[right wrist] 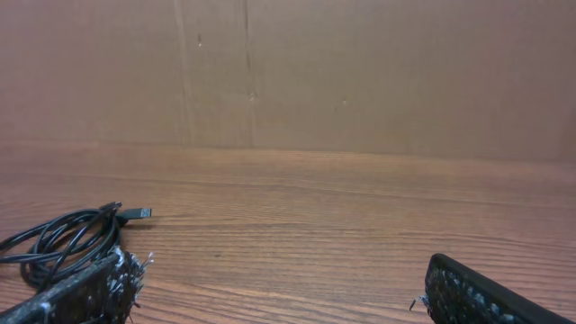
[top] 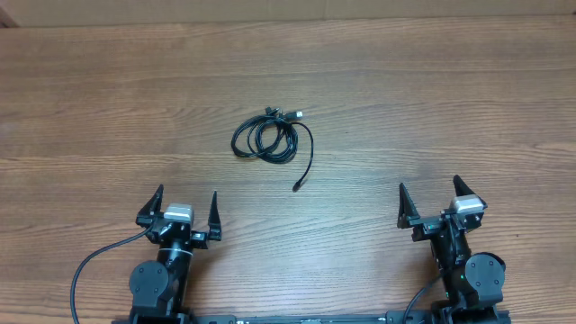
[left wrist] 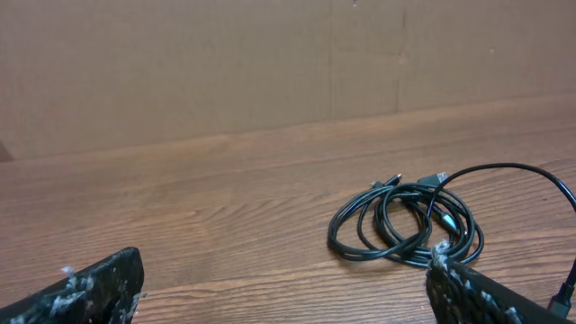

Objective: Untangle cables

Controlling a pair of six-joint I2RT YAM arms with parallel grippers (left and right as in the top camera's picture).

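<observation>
The cables [top: 267, 138] lie as one coiled black bundle on the wooden table, mid-table, with a silvery plug at its far right and one loose tail ending in a small plug nearer me. My left gripper [top: 185, 208] is open and empty, near and left of the bundle. My right gripper [top: 430, 197] is open and empty, near and far right of it. The left wrist view shows the bundle [left wrist: 405, 223] ahead, right of centre, between the open fingers [left wrist: 286, 286]. The right wrist view shows it [right wrist: 65, 241] at the far left, beyond the open fingers [right wrist: 279, 290].
A plain brown cardboard wall [left wrist: 270, 63] stands behind the table's far edge. Thicker black wires [top: 90, 264] run from the arm bases at the near edge.
</observation>
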